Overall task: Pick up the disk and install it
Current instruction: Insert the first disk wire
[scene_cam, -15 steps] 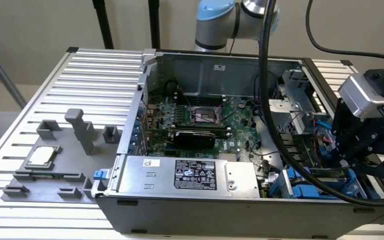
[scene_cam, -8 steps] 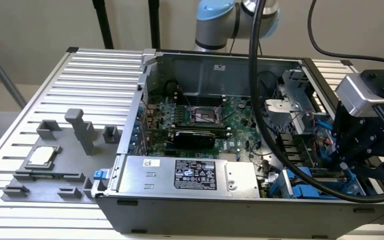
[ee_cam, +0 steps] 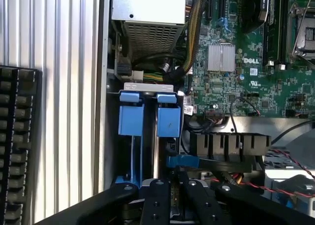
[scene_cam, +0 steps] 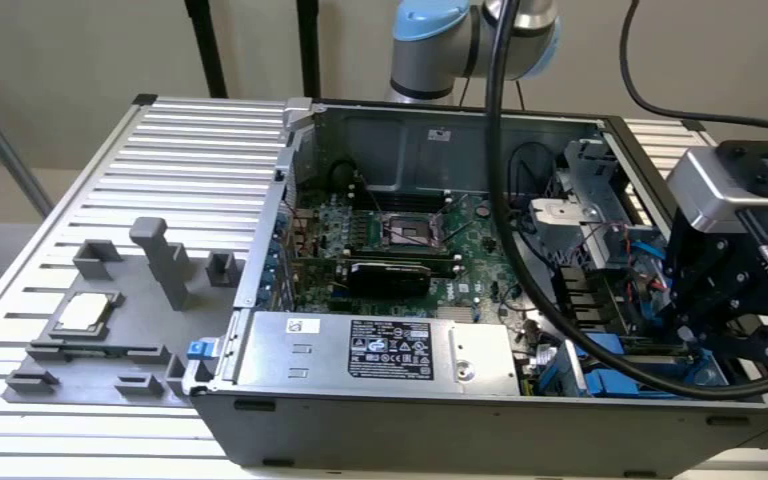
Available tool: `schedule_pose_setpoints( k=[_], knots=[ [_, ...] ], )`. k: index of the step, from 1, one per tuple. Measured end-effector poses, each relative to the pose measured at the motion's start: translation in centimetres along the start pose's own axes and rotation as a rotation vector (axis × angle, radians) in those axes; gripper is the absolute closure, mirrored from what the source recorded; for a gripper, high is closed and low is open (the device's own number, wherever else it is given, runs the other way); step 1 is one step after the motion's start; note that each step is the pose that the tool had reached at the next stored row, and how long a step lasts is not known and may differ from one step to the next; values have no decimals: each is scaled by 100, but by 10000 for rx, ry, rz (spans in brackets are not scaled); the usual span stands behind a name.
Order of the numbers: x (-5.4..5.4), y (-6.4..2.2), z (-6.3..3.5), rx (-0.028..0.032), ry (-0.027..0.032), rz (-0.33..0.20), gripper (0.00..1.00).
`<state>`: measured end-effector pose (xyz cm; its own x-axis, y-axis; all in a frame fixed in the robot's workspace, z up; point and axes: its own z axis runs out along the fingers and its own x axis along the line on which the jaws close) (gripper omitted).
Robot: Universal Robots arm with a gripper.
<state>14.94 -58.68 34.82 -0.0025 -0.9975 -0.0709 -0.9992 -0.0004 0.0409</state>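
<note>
The disk (ee_cam: 169,120) stands edge-on in its bright blue carrier, in the drive bay at the front corner of the open computer case (scene_cam: 398,425). A second blue carrier (ee_cam: 131,117) stands beside it, on the side of the case wall. My gripper (ee_cam: 173,191) hangs directly over the end of the disk away from the motherboard, close to it or touching it. In the exterior view the gripper (scene_cam: 720,338) is low over the bay at the exterior view's right. Blue carrier parts (scene_cam: 607,352) show beside it there.
The silver power supply (scene_cam: 377,355) with a black label lies along the case front. A thick black cable (scene_cam: 496,150) hangs across the motherboard (scene_cam: 398,250). Red and black wires (ee_cam: 256,181) lie beside the bay. A grey fixture (scene_cam: 104,335) holding a square chip (scene_cam: 81,313) sits on the ribbed table.
</note>
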Motion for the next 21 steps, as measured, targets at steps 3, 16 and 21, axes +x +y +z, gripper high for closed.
schedule_pose_setpoints(
  k=[3,16,21],
  knots=[
    [-11,0,8,18,12,96,100],
    [-58,-1,43,84,123,387,100],
    [-66,-1,46,94,229,446,100]
  ],
)
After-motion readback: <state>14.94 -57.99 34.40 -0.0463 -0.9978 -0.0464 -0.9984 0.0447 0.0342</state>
